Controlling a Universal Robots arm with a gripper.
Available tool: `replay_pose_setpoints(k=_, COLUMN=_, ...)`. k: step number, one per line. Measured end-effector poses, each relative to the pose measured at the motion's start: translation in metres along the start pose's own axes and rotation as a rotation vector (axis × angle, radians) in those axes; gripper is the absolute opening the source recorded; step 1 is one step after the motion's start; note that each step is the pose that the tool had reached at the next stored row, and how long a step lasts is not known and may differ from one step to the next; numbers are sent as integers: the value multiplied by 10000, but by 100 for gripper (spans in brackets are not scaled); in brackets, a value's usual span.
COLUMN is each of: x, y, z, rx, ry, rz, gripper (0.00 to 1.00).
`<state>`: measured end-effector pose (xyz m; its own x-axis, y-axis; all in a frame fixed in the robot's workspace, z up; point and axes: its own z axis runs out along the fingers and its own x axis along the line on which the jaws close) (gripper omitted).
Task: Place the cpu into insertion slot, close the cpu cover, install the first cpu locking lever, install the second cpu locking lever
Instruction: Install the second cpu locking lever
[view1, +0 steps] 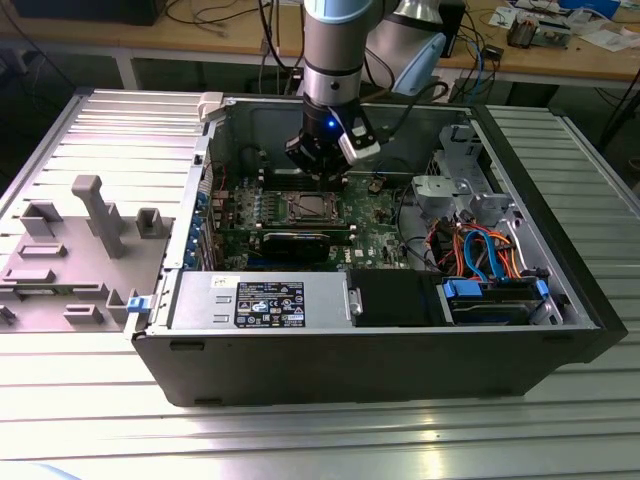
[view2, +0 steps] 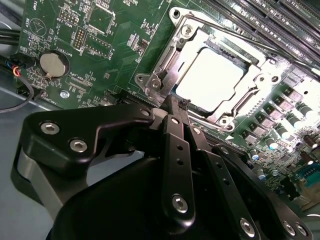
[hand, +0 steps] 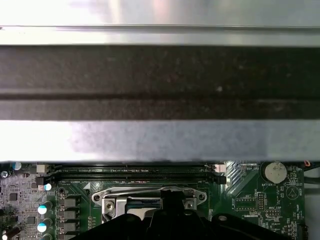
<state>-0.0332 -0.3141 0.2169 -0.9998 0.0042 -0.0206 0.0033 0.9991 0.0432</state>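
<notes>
Nearest the lens in the second wrist view is the black tool (view2: 178, 107), its linkage arms and screw heads blocking the lower half of the scene. Its two fingers run together to a narrow tip with no gap showing between them, and nothing is held there. The tip sits at the edge of the cpu socket, just beside a silvery corner bracket of the cpu cover (view2: 167, 67).

The cpu (view2: 210, 77) lies flat in the socket, its metal top glaring so bright that no surface detail can be made out. The cover frame lies down around it, the chip showing through the central opening. A thin metal rod, one locking lever (view2: 235, 35), runs along the far side of the frame; whether it is latched cannot be told. The near socket edge is hidden behind the tool.

In the first wrist view the tool (hand: 170, 200) blocks the middle of the socket, and a blurred grey and dark band, too close to identify, covers the upper part. A coin battery (hand: 274, 172) shows on the green motherboard (hand: 250, 200).

In the exterior view the arm reaches down into the open computer case (view1: 400, 350) on the ribbed metal worktop (view1: 320, 440), the tool (view1: 318, 172) just above the socket (view1: 310, 208). The power supply box (view1: 258, 302) sits along the near wall.
</notes>
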Motion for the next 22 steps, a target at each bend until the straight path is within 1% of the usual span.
replay_pose_setpoints(k=5, x=0, y=-2, z=-1, rx=2, ry=1, rz=-2, gripper=11)
replay_pose_setpoints(k=6, x=0, y=-2, z=-11, rx=3, ry=2, rz=-1, gripper=11)
replay_pose_setpoints(k=11, x=-2, y=1, z=-79, rx=1, ry=1, rz=-1, gripper=11)
replay_pose_setpoints(k=15, x=-4, y=5, z=-165, rx=2, ry=1, rz=-1, gripper=11)
replay_pose_setpoints(k=17, x=-4, y=5, z=-170, rx=3, ry=0, rz=-2, gripper=11)
replay_pose_setpoints(k=18, x=-4, y=2, z=-172, rx=7, ry=0, rz=-3, gripper=11)
replay_pose_setpoints(k=20, x=-4, y=-35, z=-174, rx=8, ry=2, rz=-2, gripper=11)
replay_pose_setpoints(k=22, x=-4, y=-57, z=-175, rx=9, ry=2, rz=-2, gripper=11)
